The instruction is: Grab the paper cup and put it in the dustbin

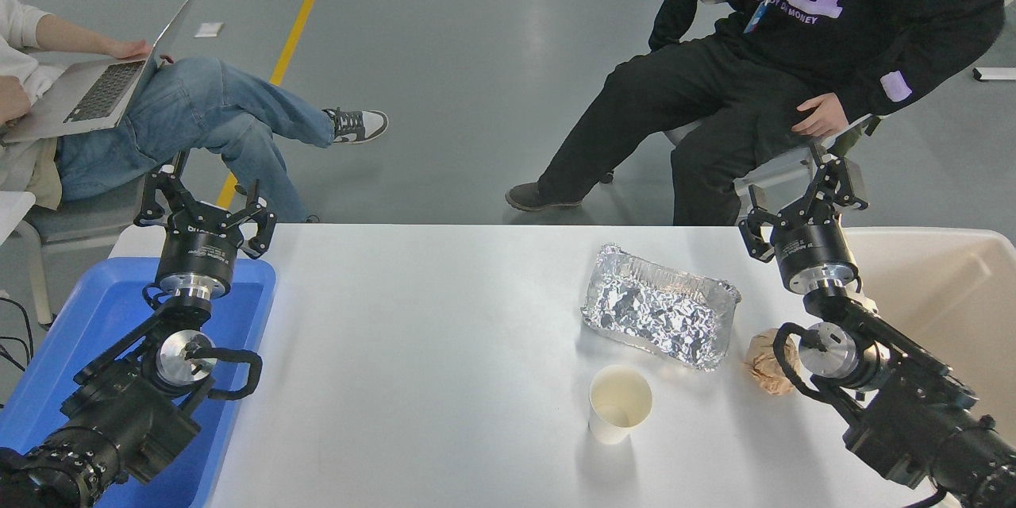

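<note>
The paper cup (619,403) stands upright on the white table (413,333), cream-white, mouth open, near the front edge and right of centre. The dustbin (944,286) is a large beige bin at the table's right edge, partly hidden behind my right arm. My right gripper (802,202) hangs open and empty over the table's far right edge, well beyond the cup and up to its right. My left gripper (205,202) is open and empty at the far left, above the blue tray.
A crumpled foil tray (659,308) lies just beyond the cup. A brown paper ball (763,365) sits beside my right arm. A blue plastic tray (95,333) lies under the left arm. Two people sit past the far edge, one with a laptop.
</note>
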`<state>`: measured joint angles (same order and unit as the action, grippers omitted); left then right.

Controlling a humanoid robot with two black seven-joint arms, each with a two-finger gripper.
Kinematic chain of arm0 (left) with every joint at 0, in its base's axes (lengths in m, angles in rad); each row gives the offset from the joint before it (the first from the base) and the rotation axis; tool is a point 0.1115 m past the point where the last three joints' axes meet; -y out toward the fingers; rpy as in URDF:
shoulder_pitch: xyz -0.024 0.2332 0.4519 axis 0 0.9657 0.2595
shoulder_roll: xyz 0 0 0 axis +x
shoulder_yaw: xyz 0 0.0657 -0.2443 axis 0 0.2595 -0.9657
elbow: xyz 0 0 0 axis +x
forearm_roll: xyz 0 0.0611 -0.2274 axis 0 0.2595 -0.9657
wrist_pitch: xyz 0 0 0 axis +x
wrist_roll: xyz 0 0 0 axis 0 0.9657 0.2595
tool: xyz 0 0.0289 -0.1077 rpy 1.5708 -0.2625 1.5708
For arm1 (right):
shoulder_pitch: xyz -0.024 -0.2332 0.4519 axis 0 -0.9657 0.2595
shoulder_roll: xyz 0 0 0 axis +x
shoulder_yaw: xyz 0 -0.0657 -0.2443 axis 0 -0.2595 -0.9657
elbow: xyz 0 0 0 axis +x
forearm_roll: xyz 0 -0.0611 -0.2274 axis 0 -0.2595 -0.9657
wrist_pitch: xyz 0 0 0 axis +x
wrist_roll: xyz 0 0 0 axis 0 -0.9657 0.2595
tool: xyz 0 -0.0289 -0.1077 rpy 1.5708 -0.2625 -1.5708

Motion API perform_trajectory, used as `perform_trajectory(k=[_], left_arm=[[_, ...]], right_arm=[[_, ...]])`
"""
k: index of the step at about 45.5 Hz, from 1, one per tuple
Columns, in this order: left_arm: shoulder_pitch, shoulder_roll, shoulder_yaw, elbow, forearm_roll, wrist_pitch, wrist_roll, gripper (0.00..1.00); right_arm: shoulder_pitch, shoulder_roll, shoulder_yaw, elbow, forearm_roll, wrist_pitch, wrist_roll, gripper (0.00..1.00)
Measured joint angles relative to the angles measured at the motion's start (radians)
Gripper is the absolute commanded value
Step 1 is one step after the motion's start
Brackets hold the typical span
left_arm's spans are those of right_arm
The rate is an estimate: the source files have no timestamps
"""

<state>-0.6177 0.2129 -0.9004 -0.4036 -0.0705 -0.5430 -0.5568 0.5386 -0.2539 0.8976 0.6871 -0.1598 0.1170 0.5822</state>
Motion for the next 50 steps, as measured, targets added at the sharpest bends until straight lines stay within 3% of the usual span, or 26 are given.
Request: perform_trajectory(k=[50], left_arm=[[0.0, 0.0, 0.0, -0.001, 0.0, 0.0, -0.002, 0.99]], right_arm=[[0.027, -0.023, -0.001, 0.006, 0.0, 0.004, 0.001, 1.0]])
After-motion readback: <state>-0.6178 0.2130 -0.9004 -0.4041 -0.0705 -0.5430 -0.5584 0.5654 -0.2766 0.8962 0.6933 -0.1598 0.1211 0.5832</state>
